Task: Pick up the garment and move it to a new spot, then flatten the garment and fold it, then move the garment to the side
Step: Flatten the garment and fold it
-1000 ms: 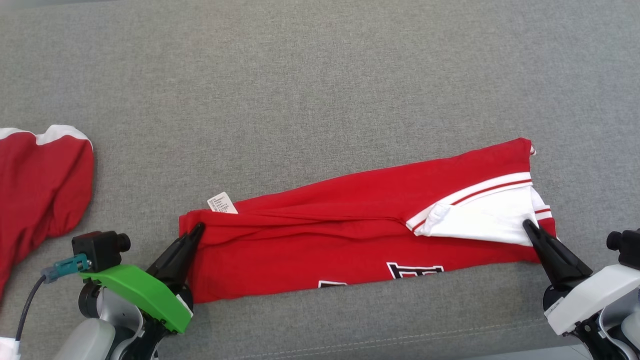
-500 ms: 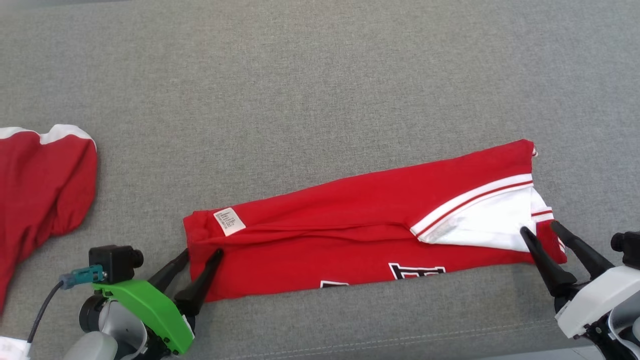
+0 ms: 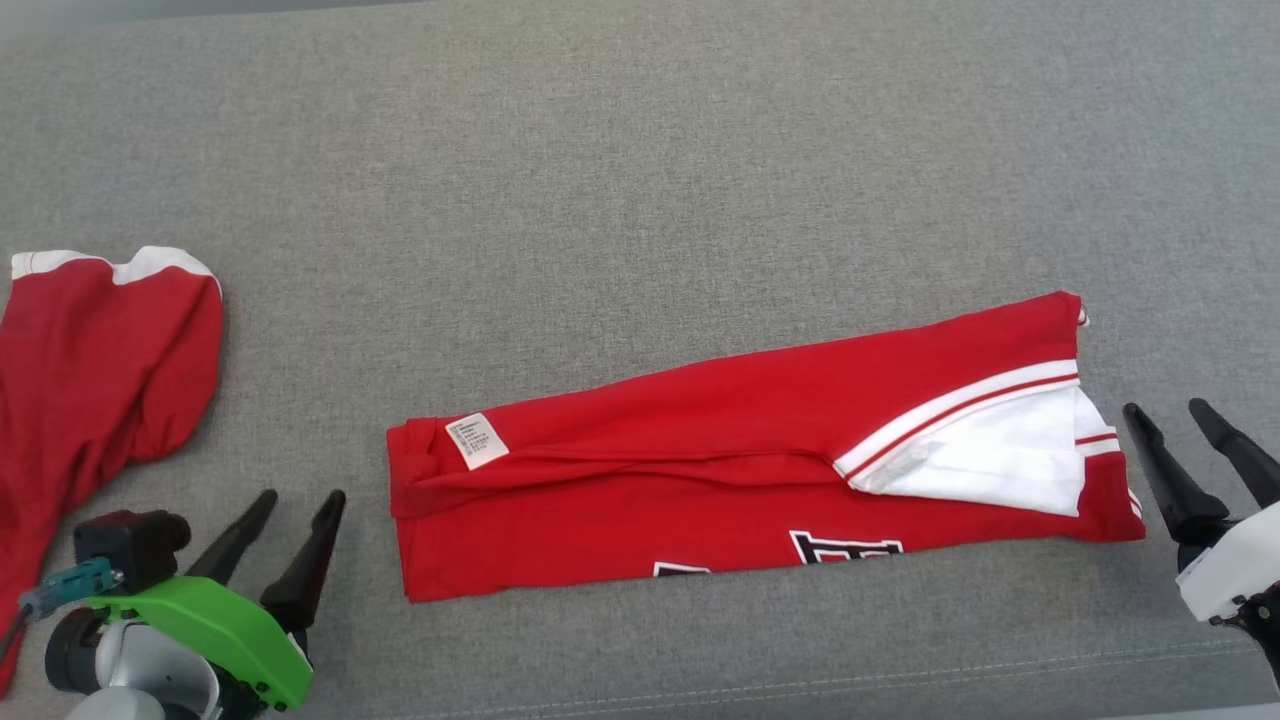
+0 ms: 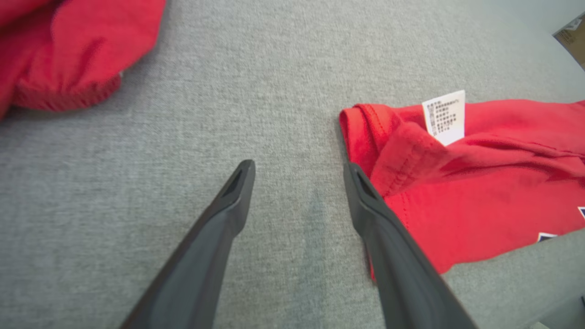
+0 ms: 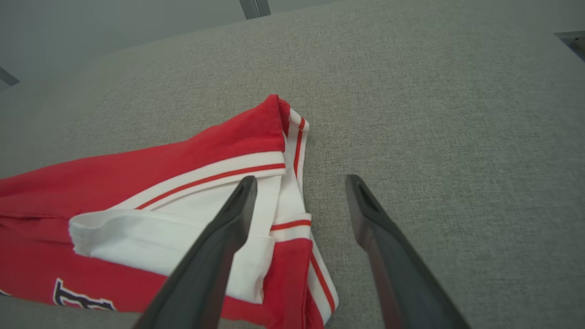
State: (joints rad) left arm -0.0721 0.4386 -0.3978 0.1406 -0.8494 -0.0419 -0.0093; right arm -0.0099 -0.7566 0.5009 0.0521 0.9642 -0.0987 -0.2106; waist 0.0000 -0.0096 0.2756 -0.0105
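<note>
The garment is a red shirt with white striped trim, folded into a long band lying flat on the grey cloth surface. A white label sits near its left end. My left gripper stands open just left of that end, holding nothing; in the left wrist view the left gripper has its right finger beside the garment's hem. My right gripper is open just off the right end. In the right wrist view the right gripper hangs over the garment's white sleeve edge.
A second red garment with white trim lies bunched at the far left, also seen as a red heap in the left wrist view. The surface's front edge with a stitched seam runs close below the grippers.
Both grippers were shut on the garment's two ends; they have opened, let go and drawn back outward. The garment now lies flat on its own.
</note>
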